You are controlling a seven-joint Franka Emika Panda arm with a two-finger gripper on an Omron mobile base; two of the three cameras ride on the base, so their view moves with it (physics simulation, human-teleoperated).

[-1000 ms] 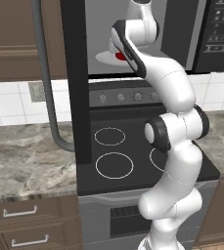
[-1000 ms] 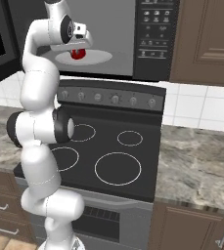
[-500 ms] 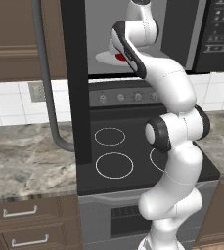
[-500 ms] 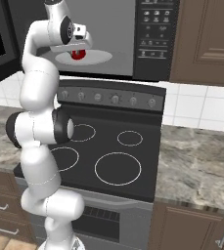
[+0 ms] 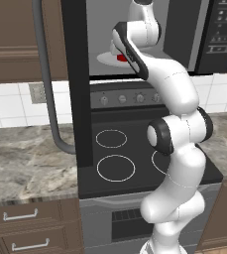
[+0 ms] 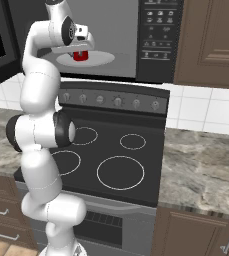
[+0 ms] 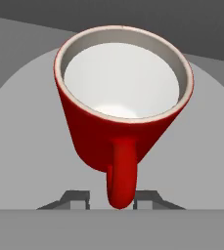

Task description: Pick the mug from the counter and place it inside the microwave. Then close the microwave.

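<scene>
Nothing big has shifted since the earlier frames: arm, mug and base cameras sit where they were; only the pincer looks to have eased a little.

Take the microwave point(image 5: 149, 37) as your reference, left to right:

- Its door point(image 5: 75, 79) hangs swung open on the left side, dark glass edge-on to you, with the long curved grey handle point(image 5: 48, 84) further left over the counter point(image 5: 26, 163).
- Inside the cavity you see the white turntable plate point(image 6: 103, 59). The mug point(image 7: 121, 117) stands upright on it, red with white interior, handle pointing back toward the hand.
- The gripper point(image 7: 111, 199) is inside the cavity, just at the mug's handle. From the hand view, the two fingertips point(image 7: 77, 199) stand either side of the handle's lower end with a visible gap only on the left side, so you have them slightly spread, not pinching the mug.
- In the right base view the mug point(image 6: 79, 54) shows directly under the hand, resting on the plate.
- Right of the cavity is the black button panel point(image 6: 158, 30).
- Below the microwave sits the stove point(image 6: 111, 160).
</scene>
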